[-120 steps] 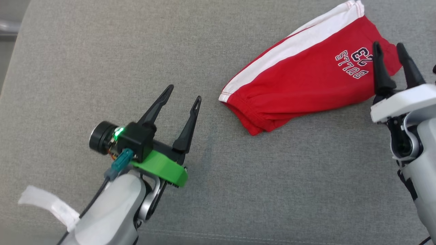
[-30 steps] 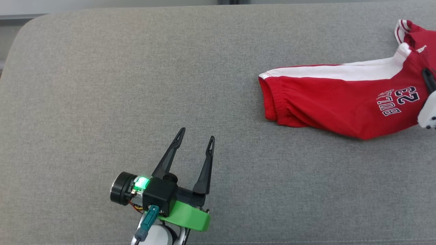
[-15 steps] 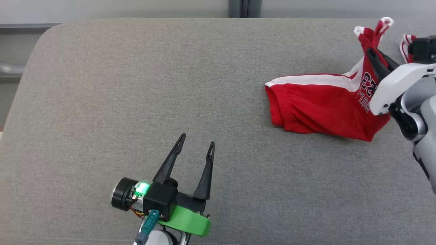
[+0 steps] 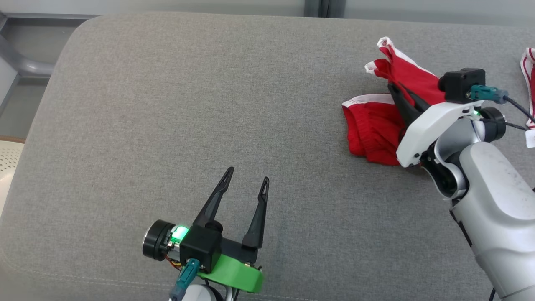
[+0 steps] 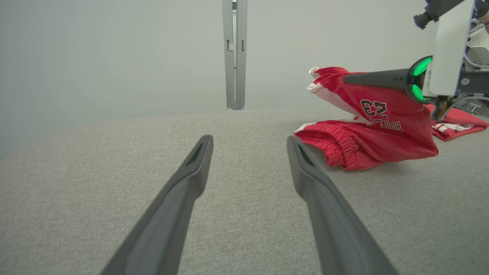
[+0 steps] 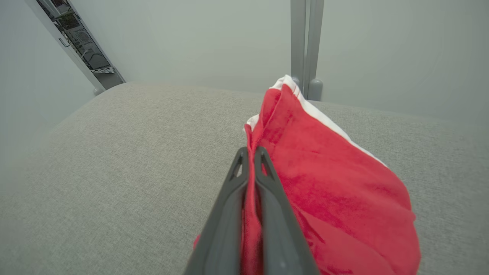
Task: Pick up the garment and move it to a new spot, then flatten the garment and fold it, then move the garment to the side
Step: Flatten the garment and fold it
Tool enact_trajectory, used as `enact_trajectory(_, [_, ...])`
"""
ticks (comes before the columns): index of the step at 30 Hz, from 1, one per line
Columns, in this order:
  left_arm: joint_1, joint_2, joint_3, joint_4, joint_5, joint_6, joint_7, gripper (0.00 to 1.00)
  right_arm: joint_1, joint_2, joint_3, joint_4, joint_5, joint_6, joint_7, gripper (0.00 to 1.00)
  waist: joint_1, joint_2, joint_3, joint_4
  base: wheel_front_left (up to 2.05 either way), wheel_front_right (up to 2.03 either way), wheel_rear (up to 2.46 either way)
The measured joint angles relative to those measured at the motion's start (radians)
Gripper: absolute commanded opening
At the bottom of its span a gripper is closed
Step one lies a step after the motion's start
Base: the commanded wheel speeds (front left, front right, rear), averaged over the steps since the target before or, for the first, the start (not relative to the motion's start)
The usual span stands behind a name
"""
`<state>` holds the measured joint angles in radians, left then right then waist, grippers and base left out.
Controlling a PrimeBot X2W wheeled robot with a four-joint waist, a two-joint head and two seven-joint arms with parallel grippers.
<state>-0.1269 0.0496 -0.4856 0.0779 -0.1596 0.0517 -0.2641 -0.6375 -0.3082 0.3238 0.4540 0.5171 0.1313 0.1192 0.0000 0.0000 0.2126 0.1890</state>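
Garment (image 4: 372, 133) higher, in right hand (image 6: 251, 153)

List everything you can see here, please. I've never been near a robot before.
padded surface: one, grey fabric, spans the whole scene under everything else
shorts: one, red with a white side stripe and a printed 23, on the right of the surface, one end lifted, the rest lying down
second cloth: one, red and white, at the far right edge, apart from the shorts
metal post: one, grey, upright behind the surface
perforated object: one, cream, at the left edge, beside the surface
left hand: one, dark fingers, open, over bare surface
right hand: one, dark fingers, shut on the shorts
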Motion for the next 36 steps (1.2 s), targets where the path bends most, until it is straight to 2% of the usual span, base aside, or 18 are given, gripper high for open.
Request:
enact_trajectory(4, [-0.005,0.000,-0.005,0.000,-0.005,0.001,0.000,1.00,0.022,0.052,-0.006,-0.009,-0.019,0.000,0.016,0.01,0.0000,0.0000,0.013,0.008,0.00,0.00,0.00])
enact_trajectory(5, [-0.007,0.000,-0.006,0.000,-0.006,0.001,0.000,1.00,0.025,0.065,-0.009,-0.010,-0.019,0.000,0.016,0.89,0.0000,0.0000,0.016,0.009,0.00,0.00,0.00])
enact_trajectory(6, [-0.009,0.000,-0.007,0.001,-0.006,0.002,0.000,1.00,0.027,0.078,-0.010,-0.014,-0.019,0.000,0.013,1.00,0.0000,0.0000,0.019,0.011,0.00,0.00,0.00])
enact_trajectory(9, [-0.013,0.000,-0.007,0.004,-0.008,0.002,0.000,1.00,0.037,0.111,-0.008,-0.037,0.009,0.000,0.000,1.00,0.0000,0.0000,0.022,0.011,0.00,0.00,0.00])
enact_trajectory(12, [-0.013,0.000,-0.003,0.007,-0.008,0.006,0.000,1.00,0.039,0.116,-0.007,-0.075,0.041,0.000,-0.031,1.00,0.0000,0.0000,0.016,0.004,0.00,0.00,0.00])
enact_trajectory(17, [-0.011,0.000,0.006,0.006,-0.005,0.006,0.000,1.00,0.070,0.059,-0.031,-0.116,0.053,0.000,-0.125,1.00,0.0000,0.0000,-0.002,-0.015,0.00,0.00,0.00])
enact_trajectory(21, [0.002,0.000,0.021,0.004,0.000,0.006,0.000,1.00,0.130,-0.016,-0.053,-0.118,0.048,-0.001,-0.225,1.00,0.0000,0.0000,-0.022,-0.032,0.00,0.00,0.00])
enact_trajectory(27, [0.018,0.000,0.031,-0.002,0.017,-0.003,0.000,1.00,0.229,-0.095,-0.086,-0.035,0.081,-0.001,-0.298,1.00,0.0000,0.0000,-0.046,-0.050,0.00,0.00,0.00])
enact_trajectory(28, [0.020,0.000,0.031,-0.002,0.019,-0.004,0.000,1.00,0.235,-0.104,-0.083,-0.023,0.090,-0.001,-0.302,0.82,0.0000,0.0000,-0.048,-0.051,0.00,0.00,0.00])
enact_trajectory(29, [0.020,0.000,0.031,-0.003,0.020,-0.005,0.000,1.00,0.237,-0.111,-0.080,-0.011,0.098,-0.001,-0.304,0.55,-0.0001,0.0000,-0.049,-0.050,0.00,0.00,0.00])
enact_trajectory(30, [0.021,0.000,0.029,-0.004,0.020,-0.007,0.000,1.00,0.236,-0.118,-0.074,-0.002,0.111,-0.001,-0.305,0.09,0.0000,0.0000,-0.049,-0.049,0.00,0.00,0.00])
enact_trajectory(31, [0.021,0.000,0.026,-0.005,0.020,-0.008,0.000,1.00,0.233,-0.124,-0.061,0.008,0.126,-0.001,-0.300,0.00,0.0000,0.0000,-0.048,-0.046,0.00,0.00,0.00])
enact_trajectory(36, [0.022,0.000,0.012,-0.004,0.019,-0.013,0.000,1.00,0.160,-0.154,0.027,0.038,0.210,-0.001,-0.258,0.00,0.0000,0.0000,-0.039,-0.028,0.00,0.00,0.00])
